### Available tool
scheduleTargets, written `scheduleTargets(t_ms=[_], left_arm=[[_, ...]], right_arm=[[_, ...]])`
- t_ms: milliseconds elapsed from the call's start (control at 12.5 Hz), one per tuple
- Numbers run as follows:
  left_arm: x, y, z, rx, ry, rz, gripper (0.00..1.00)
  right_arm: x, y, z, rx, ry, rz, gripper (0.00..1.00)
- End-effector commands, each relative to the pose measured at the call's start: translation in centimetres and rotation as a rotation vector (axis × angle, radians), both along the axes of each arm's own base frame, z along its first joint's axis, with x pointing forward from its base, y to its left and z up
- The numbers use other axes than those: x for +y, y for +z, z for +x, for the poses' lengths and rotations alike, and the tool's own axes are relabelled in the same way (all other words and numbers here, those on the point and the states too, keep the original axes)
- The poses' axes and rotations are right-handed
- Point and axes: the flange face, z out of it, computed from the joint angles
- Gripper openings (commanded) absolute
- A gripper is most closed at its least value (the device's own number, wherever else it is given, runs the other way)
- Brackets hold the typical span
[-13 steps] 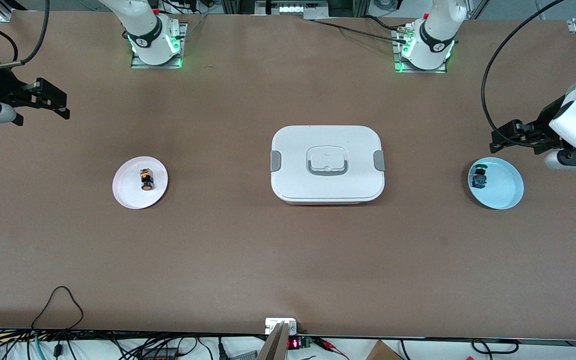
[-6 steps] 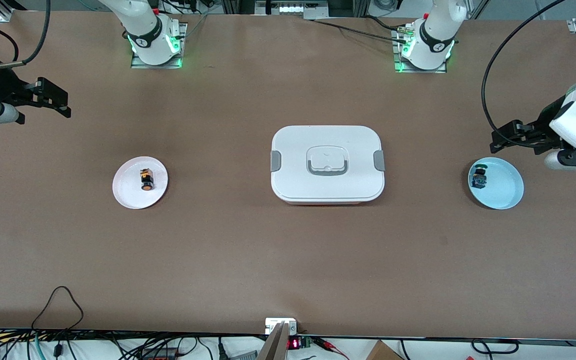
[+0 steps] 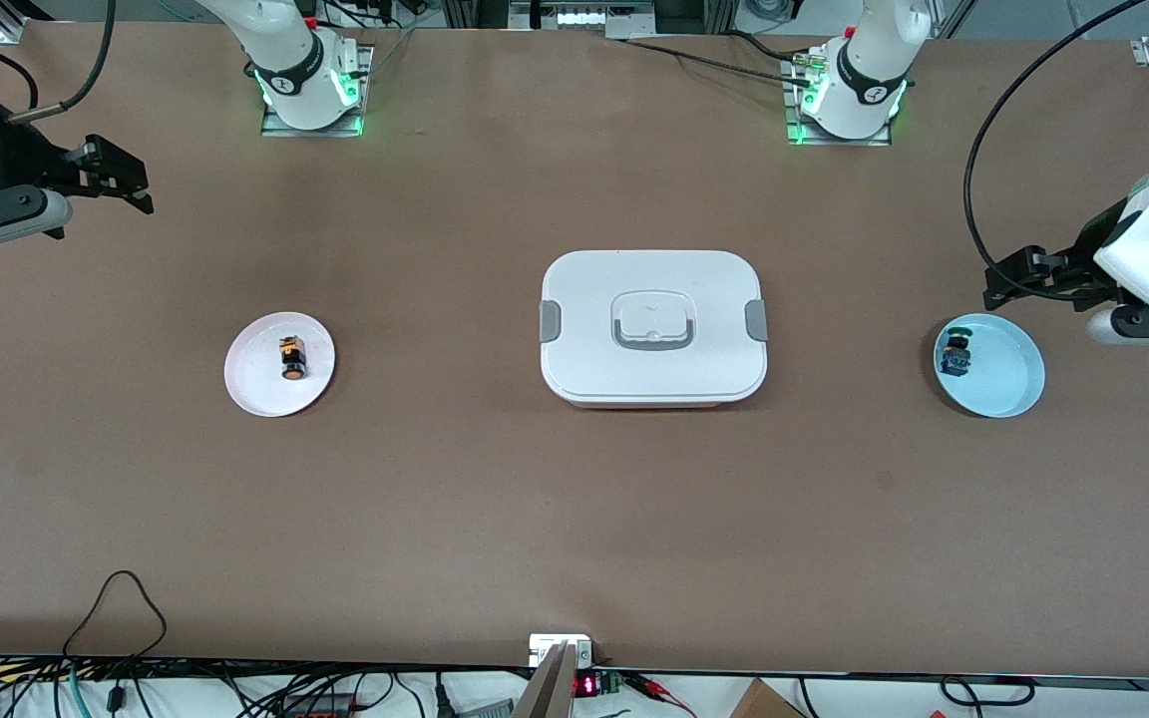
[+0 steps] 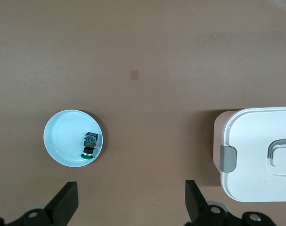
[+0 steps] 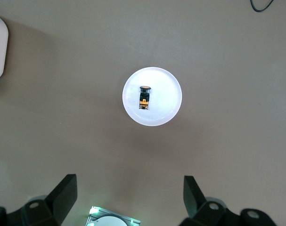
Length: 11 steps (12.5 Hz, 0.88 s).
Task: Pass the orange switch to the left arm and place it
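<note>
The orange switch (image 3: 291, 358) lies on a small white plate (image 3: 257, 387) toward the right arm's end of the table; it also shows in the right wrist view (image 5: 144, 97). My right gripper (image 3: 121, 178) hangs open and empty, high over the bare table at that end, apart from the plate. The white box (image 3: 652, 326) stands shut in the table's middle; its corner shows in the left wrist view (image 4: 260, 160). My left gripper (image 3: 1018, 274) is open and empty, up over the table beside a light blue plate (image 3: 1008, 379).
The light blue plate holds a small switch with a green cap and blue body (image 3: 955, 354), also seen in the left wrist view (image 4: 89, 144). Both arm bases (image 3: 310, 85) stand along the table's edge farthest from the front camera. Cables lie past the near edge.
My right gripper has swung a little toward the table's middle. My left gripper has shifted slightly toward its own end of the table. The switch and box have not moved.
</note>
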Motion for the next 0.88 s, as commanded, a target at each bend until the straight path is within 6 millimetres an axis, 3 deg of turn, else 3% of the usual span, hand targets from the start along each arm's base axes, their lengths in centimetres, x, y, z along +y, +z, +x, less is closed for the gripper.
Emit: scheduleTargets(t_ms=[0, 479, 559, 718, 798], left_arm=[[0.2, 0.4, 0.2, -0.007, -0.007, 0.031, 1.00], [0.5, 0.9, -0.1, -0.011, -0.052, 0.030, 1.00], [1.1, 0.9, -0.1, -0.009, -0.058, 0.022, 1.00], [4.3, 1.1, 0.0, -0.015, -0.010, -0.025, 1.00], [4.5, 1.1, 0.0, -0.016, -0.003, -0.052, 1.00]], right_arm=[[0.1, 0.2, -0.3, 0.010, 0.184, 0.004, 1.00], [-1.3, -2.8, 0.8, 0.092, 0.740, 0.023, 1.00], [-1.2, -4.0, 1.4, 0.117, 0.859, 0.020, 1.00], [-0.8, -5.8, 3.0, 0.114, 1.071, 0.022, 1.00], [-0.9, -6.7, 3.6, 0.114, 1.132, 0.028, 1.00]])
